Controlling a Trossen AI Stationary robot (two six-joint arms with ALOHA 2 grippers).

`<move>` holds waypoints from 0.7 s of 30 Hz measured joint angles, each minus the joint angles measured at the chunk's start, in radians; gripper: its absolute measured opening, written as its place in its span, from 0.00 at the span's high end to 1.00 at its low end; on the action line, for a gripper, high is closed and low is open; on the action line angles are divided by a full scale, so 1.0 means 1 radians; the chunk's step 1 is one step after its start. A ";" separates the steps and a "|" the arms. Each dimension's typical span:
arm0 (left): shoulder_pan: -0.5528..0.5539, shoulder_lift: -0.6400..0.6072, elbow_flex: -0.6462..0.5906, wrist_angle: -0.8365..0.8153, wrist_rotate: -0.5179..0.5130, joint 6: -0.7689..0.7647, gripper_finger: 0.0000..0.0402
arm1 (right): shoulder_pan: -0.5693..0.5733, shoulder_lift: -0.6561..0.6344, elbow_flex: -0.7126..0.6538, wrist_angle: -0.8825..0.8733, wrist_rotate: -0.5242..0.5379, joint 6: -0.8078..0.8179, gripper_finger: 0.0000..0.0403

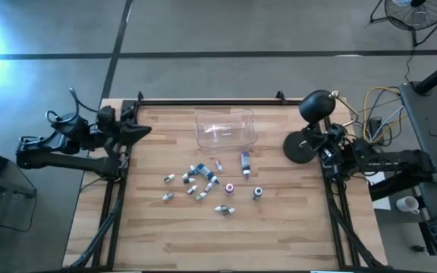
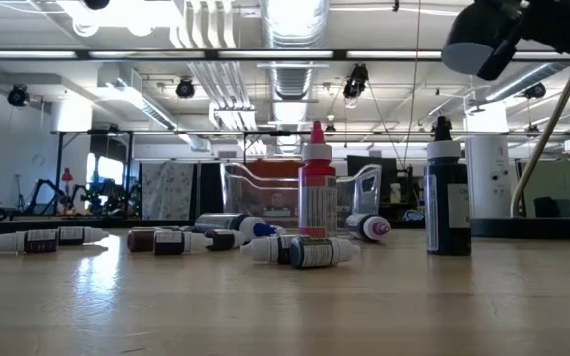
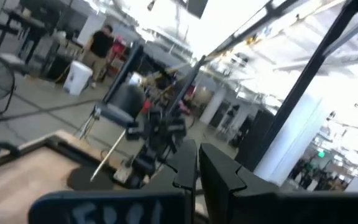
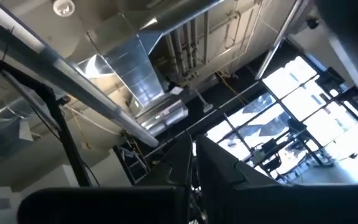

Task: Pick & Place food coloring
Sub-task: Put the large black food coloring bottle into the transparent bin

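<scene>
About a dozen small food coloring bottles [image 1: 203, 182] lie scattered near the middle of the wooden bench [image 1: 165, 235], just in front of a clear plastic tub [image 1: 226, 127] that sits toward the far edge. From table height, most of the bottles lie on their sides, while a red-capped bottle [image 2: 317, 193] and a dark bottle [image 2: 447, 203] stand upright.

The left arm [image 1: 59, 144] is folded back at the left edge of the bench, near the far left corner. Its claw [image 1: 139, 130] points in over the bench edge, closed and holding nothing, well apart from the bottles.

The right arm [image 1: 378, 161] is folded at the right edge, near the far right corner. Its claw [image 4: 192, 163] tilts up toward the ceiling, fingers pressed together and empty, also well apart from the bottles.
</scene>
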 joint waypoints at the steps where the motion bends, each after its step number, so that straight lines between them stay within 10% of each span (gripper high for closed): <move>1: 0.000 0.008 0.000 0.001 0.001 -0.004 1.00 | 0.000 0.010 0.014 -0.002 -0.026 -0.008 0.96; 21: 0.000 0.026 0.000 -0.027 0.008 0.014 1.00 | 0.005 0.366 0.191 -0.114 -0.396 0.253 0.96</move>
